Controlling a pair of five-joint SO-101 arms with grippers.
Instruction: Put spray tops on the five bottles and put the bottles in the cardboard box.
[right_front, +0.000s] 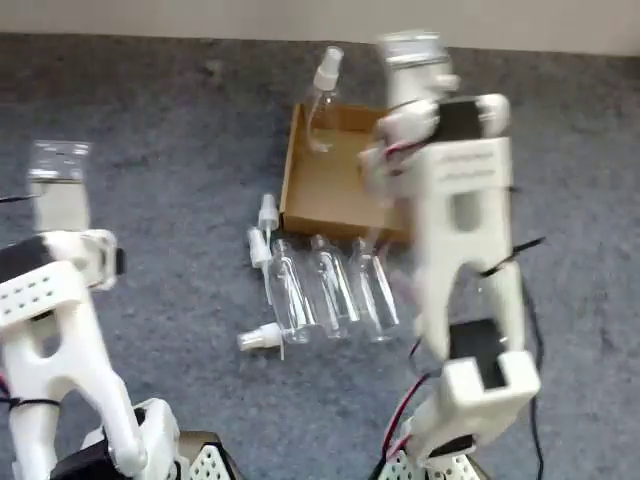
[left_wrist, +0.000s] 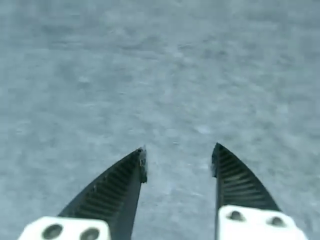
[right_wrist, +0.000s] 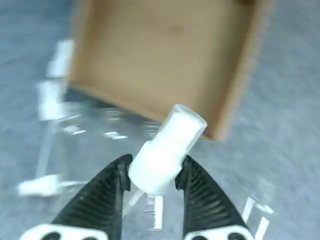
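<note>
Soft, even light over your surface (right_front: 180, 150), barely a shadow. Your right arm (right_front: 455, 200) is smeared with blur above the cardboard box (right_front: 300, 190). Small glints on the clear bottles (right_front: 330, 290). Right wrist view: box and bottles streaked, spray top (right_wrist: 167, 145) washed bright white.

Saw table covering (right_front: 180, 150) as grey cloth, felt-like, matt, slightly rough nap. Noted cardboard box (right_front: 292, 170): plain brown card, matt, smooth inside. Bottles (right_front: 330, 290) looked clear plastic, glossy, catching glints. Spray top (right_wrist: 167, 150) pinched in right gripper (right_wrist: 152, 167) was white plastic, smooth. I read left gripper (left_wrist: 177, 160) fingers (left_wrist: 117, 192) as black plastic, ribbed inner faces. Arm shells (right_front: 455, 230) were white matt plastic.
</note>
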